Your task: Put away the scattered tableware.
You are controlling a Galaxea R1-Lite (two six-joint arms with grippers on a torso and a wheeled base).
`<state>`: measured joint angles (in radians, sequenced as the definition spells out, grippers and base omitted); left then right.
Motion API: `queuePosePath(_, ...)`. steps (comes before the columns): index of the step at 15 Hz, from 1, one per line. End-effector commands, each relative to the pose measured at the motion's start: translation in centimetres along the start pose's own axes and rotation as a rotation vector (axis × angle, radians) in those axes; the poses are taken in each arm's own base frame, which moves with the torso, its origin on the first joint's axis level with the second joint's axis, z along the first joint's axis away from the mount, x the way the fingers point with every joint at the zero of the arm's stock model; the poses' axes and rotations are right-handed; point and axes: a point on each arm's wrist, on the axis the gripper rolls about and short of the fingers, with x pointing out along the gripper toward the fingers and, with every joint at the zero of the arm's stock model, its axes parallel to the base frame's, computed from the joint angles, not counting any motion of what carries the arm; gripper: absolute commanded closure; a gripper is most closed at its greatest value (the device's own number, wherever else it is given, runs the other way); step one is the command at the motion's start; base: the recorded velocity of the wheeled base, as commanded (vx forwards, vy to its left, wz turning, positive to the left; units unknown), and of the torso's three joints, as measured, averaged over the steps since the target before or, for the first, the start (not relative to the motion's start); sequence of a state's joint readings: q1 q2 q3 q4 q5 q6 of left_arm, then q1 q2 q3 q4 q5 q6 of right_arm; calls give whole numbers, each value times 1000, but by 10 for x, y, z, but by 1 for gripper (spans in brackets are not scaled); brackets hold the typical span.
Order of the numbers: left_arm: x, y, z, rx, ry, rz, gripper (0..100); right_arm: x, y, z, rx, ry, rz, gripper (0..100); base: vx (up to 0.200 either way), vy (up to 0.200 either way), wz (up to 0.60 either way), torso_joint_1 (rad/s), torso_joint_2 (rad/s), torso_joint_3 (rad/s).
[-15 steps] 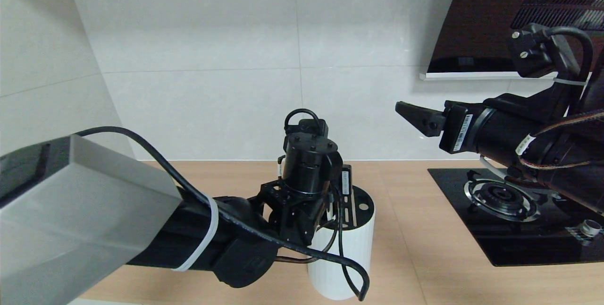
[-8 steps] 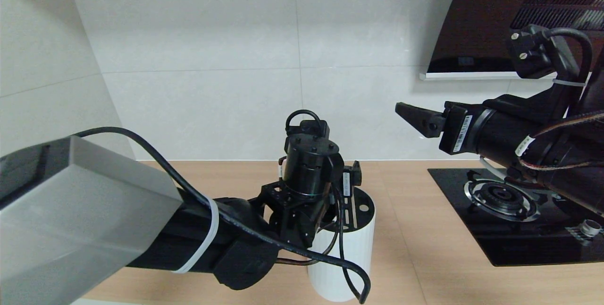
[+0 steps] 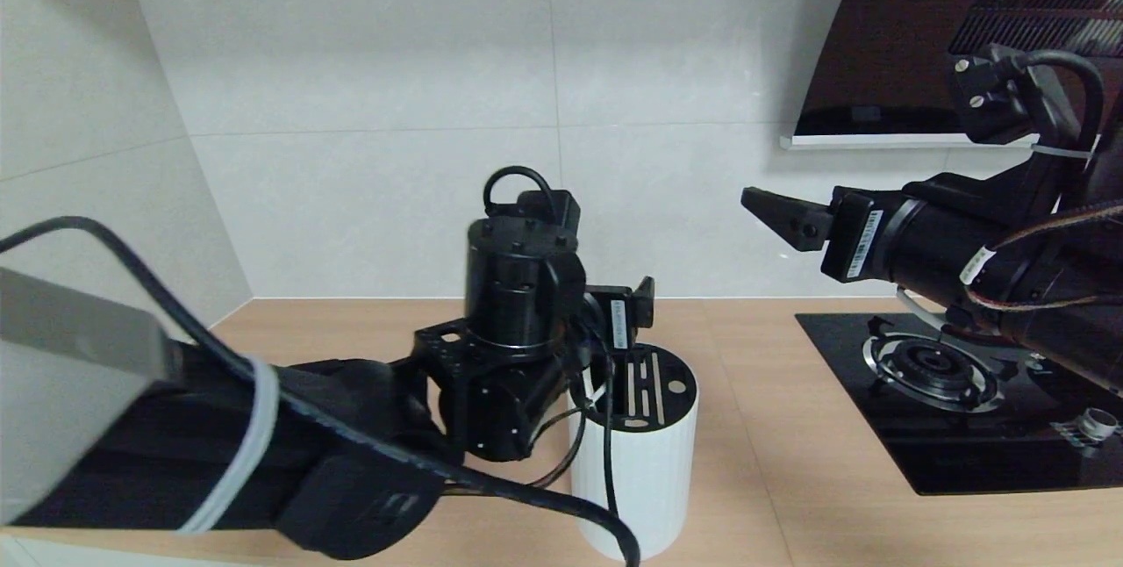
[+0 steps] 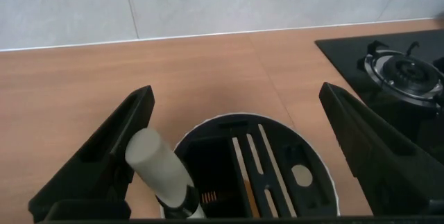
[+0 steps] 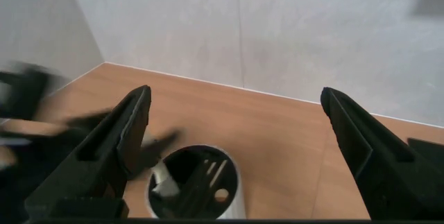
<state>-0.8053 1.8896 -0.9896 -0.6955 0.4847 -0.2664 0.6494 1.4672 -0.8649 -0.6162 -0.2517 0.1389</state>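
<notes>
Plainly, the left gripper (image 4: 236, 96) is spread wide and pinches nothing; it hangs directly above the white holder (image 3: 649, 462), pointing roughly level. Just inside one of its fingers (image 4: 114, 144) stands a white utensil handle (image 4: 156, 161), leaning a little, with its lower end sunk in the large opening of the holder's black slotted lid (image 4: 288, 151). Whether the finger touches the handle cannot be told, but with the jaws this far apart nothing presses on it. The likely reading is that this piece of tableware is lodged in its place and the wide opening gives it room to stand free.

Beneath the holder runs the wooden counter (image 3: 790, 479), and beyond the gripper's other finger lies the black hob (image 3: 947, 453) with its burner (image 4: 406, 71).

Well apart from the left gripper, higher and over the hob side, the right gripper (image 5: 236, 99) is also spread and empty, pointing about level. Held up there, it probably keeps out of the way of the work above the lid.
</notes>
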Motion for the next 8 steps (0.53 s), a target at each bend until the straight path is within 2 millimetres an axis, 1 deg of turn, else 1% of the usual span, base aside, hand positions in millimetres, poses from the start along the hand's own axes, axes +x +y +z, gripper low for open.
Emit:
queuePosePath(1,-43,21,39,-44,-86,-47,0,1,-4,1,0,-2,-17,0,0,0,0,0,0,0)
queuePosePath(2,-67,41,49,-42,-102,-101,0,3,-9,-6,-27,22,-29,0,0,0,0,0,0,0)
queuePosePath(4,-94,62,63,-19,-130,-244,0,5,-18,-17,-99,61,-51,0,0,0,0,0,0,0)
queuePosePath(5,-101,66,70,-19,-157,-256,0,5,-22,-17,-102,62,-65,0,0,0,0,0,0,0)
queuePosePath(6,-121,78,88,-3,-241,-237,0,4,-29,-11,-98,38,-87,0,0,0,0,0,0,0)
queuePosePath(7,-133,83,92,22,-269,-223,0,1,-32,-7,-98,12,-92,0,0,0,0,0,0,0)
queuePosePath(8,-149,91,88,53,-261,-211,0,-4,-37,-2,-101,-21,-112,0,0,0,0,0,0,0)
